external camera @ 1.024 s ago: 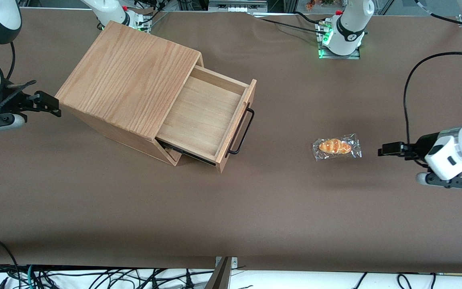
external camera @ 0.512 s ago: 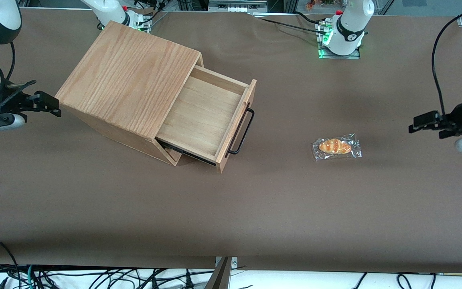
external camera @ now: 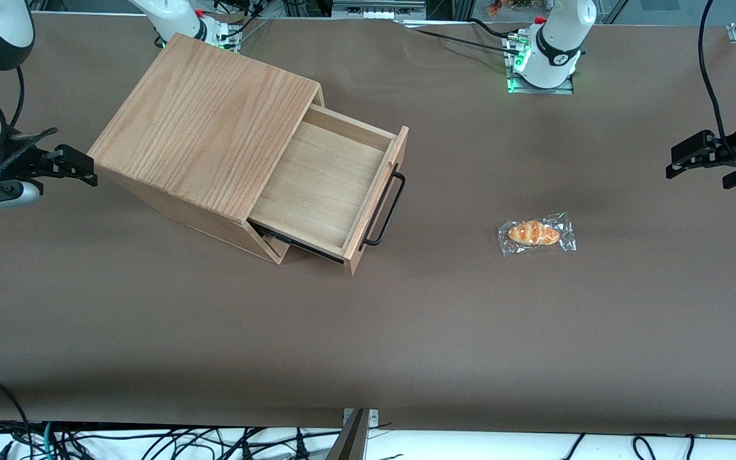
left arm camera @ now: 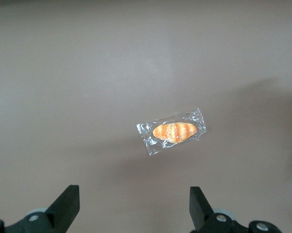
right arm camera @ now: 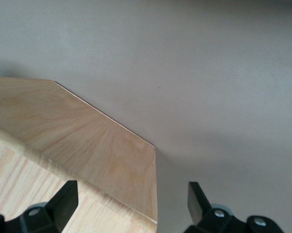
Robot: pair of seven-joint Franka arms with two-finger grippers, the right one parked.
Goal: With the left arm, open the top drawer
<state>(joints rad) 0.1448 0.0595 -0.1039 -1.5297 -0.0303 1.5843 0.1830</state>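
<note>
The shallow pale-wood top drawer (external camera: 323, 188) stands pulled out (black bar handle forward); the left arm's black two-finger gripper (external camera: 684, 160) hangs wide apart, well away from it.

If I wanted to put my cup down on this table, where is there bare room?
Bare cloth stretches between the drawer handle and the wrapped bun, and along the whole table edge nearest the front camera. It is crowded around the wooden box; the open gripper hangs at the working arm's end.

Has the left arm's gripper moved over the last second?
Yes. The gripper, fingers open, has drawn away from the wrapped bread, toward the working arm's end of the table and farther from the front camera.
</note>
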